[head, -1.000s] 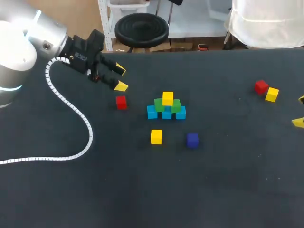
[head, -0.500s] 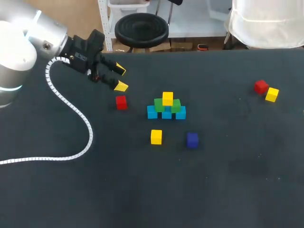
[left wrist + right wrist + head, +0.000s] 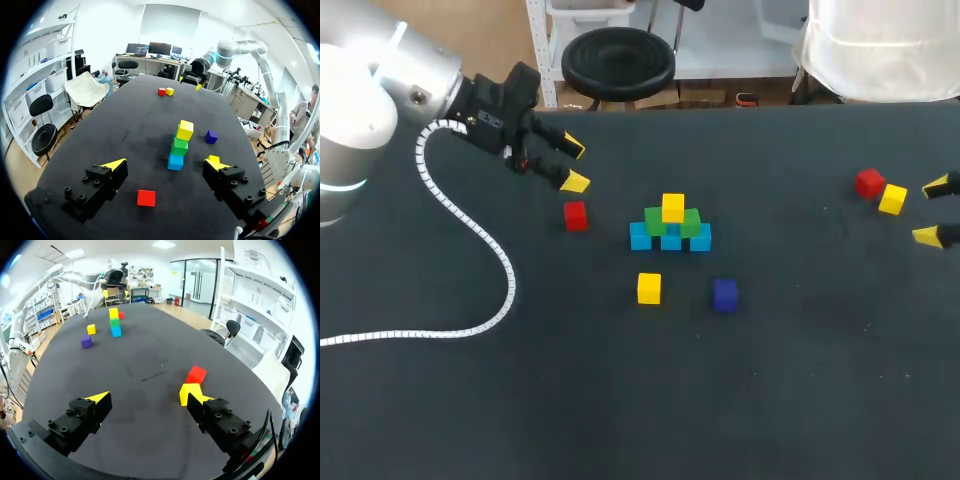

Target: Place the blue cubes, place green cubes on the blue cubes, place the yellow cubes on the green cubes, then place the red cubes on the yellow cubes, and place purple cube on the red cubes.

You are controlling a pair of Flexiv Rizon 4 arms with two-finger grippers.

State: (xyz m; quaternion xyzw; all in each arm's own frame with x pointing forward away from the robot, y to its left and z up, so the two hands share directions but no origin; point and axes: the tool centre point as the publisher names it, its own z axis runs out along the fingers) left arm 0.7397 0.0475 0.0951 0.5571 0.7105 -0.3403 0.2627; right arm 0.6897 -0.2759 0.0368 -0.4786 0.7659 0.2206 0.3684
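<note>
The stack (image 3: 671, 225) sits mid-tabletop: three blue cubes (image 3: 670, 239), two green cubes (image 3: 656, 221) on them, one top yellow cube (image 3: 673, 207). Looks like we're in the yellow layer, reds after. On my side of the stack lie a loose yellow cube (image 3: 649, 288) and the purple cube (image 3: 724, 295). The near red cube (image 3: 575, 215) is left of it, and the far red cube (image 3: 868, 182) and far yellow cube (image 3: 892, 198) are well off right. The left tool (image 3: 573, 165) and right tool (image 3: 932, 212) are both wide and empty. Next I'd close on a yellow. The right wrist view shows the far yellow hard by one finger, while the head view catches only that tool's tips.
</note>
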